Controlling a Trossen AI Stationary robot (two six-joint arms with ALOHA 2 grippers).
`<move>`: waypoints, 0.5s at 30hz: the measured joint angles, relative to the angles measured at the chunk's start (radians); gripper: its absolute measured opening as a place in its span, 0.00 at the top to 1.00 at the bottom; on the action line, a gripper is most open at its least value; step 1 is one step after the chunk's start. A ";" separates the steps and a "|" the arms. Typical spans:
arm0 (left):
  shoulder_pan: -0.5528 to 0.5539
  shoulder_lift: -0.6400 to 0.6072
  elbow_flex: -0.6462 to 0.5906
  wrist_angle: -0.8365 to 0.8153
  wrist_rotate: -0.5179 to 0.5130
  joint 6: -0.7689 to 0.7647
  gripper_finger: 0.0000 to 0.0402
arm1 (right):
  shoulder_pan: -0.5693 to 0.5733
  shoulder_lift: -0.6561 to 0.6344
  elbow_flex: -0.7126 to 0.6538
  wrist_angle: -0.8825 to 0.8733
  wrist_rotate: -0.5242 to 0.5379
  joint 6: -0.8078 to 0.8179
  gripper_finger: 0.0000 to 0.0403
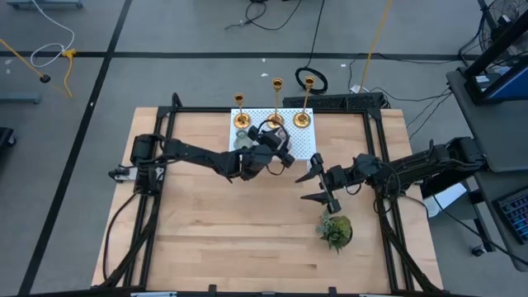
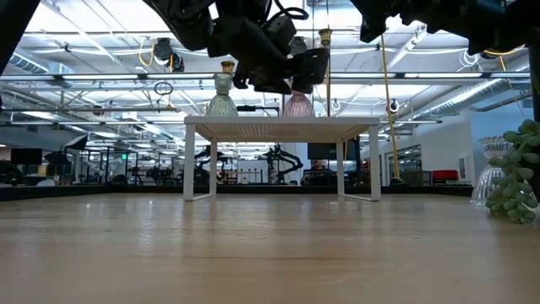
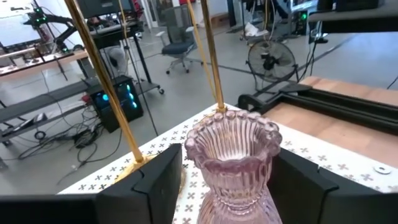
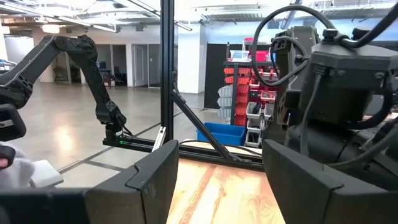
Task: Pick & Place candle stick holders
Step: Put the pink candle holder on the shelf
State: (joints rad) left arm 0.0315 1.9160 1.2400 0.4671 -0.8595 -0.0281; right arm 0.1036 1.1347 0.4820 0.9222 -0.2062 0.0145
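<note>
Pink glass vase (image 3: 233, 165) sits right in front of the left wrist camera, between the two dark fingers (image 3: 149, 186) of the left hand (image 1: 279, 147). Those fingers are spread apart, one on each side of the vase, and they do not seem to be squeezing it. This vase is one of the things the job asks for.

Three gold candle stick holders (image 1: 276, 103) stand in a row along the far edge of the white dotted mat (image 1: 301, 144), which is the top of a little white stand (image 2: 283, 127) on the wooden surface (image 1: 231, 231). Two of their thin gold stems (image 3: 211, 56) rise just behind the pink vase. A greenish glass vase (image 2: 222, 100) stands beside the pink one on the stand.

None of the gold candle stick holders is held, and all three look untouched, but the job is already under way. All three probably have yet to be picked up and put down.

Off to the side, the right hand (image 1: 318, 183) hangs over the wood with its fingers wide apart and nothing in them. A small green plant (image 1: 336, 232) sits near it.
</note>
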 joint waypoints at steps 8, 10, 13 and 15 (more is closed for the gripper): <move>0.001 0.000 0.000 0.011 -0.026 0.027 0.49 | 0.000 0.000 0.000 0.000 0.000 0.000 0.44; -0.003 0.000 0.000 0.011 -0.043 0.029 0.51 | 0.000 0.000 0.000 -0.001 0.000 0.000 0.44; -0.009 0.000 0.000 0.014 -0.064 0.058 0.52 | 0.000 0.000 0.000 -0.001 0.000 0.000 0.44; -0.013 0.000 0.000 0.027 -0.067 0.073 0.51 | 0.000 0.000 0.000 -0.001 0.000 0.000 0.44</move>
State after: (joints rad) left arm 0.0190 1.9160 1.2400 0.4945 -0.9261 0.0449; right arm 0.1036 1.1347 0.4820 0.9215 -0.2059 0.0143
